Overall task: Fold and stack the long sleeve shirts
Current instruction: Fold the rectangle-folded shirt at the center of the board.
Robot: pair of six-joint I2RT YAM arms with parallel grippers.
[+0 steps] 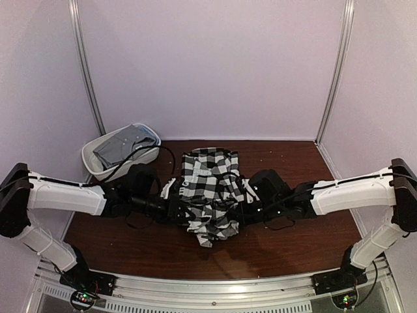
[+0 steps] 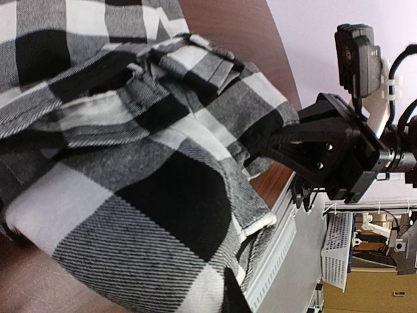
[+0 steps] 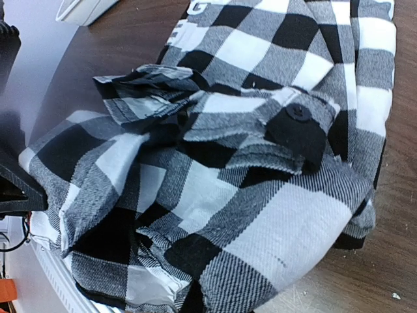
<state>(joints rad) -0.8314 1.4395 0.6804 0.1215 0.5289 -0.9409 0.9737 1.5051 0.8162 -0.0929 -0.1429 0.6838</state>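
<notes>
The black-and-white checked shirt (image 1: 208, 189) lies bunched in the middle of the brown table. My left gripper (image 1: 177, 207) is at its left edge and my right gripper (image 1: 242, 212) at its right edge, both pushed into the cloth. In the left wrist view the checked shirt (image 2: 163, 195) wraps over the jaws, and only a dark fingertip (image 2: 230, 293) shows. The checked shirt (image 3: 247, 195) also covers the right jaws, folds gathered tight there. Both look shut on the cloth. The grey shirt (image 1: 120, 147) lies in the tub.
The white oval tub (image 1: 91, 163) stands at the back left corner of the table. A metal rail (image 1: 208, 287) runs along the near edge. White walls close in the back and both sides. The right arm (image 2: 339, 156) shows across the shirt in the left wrist view.
</notes>
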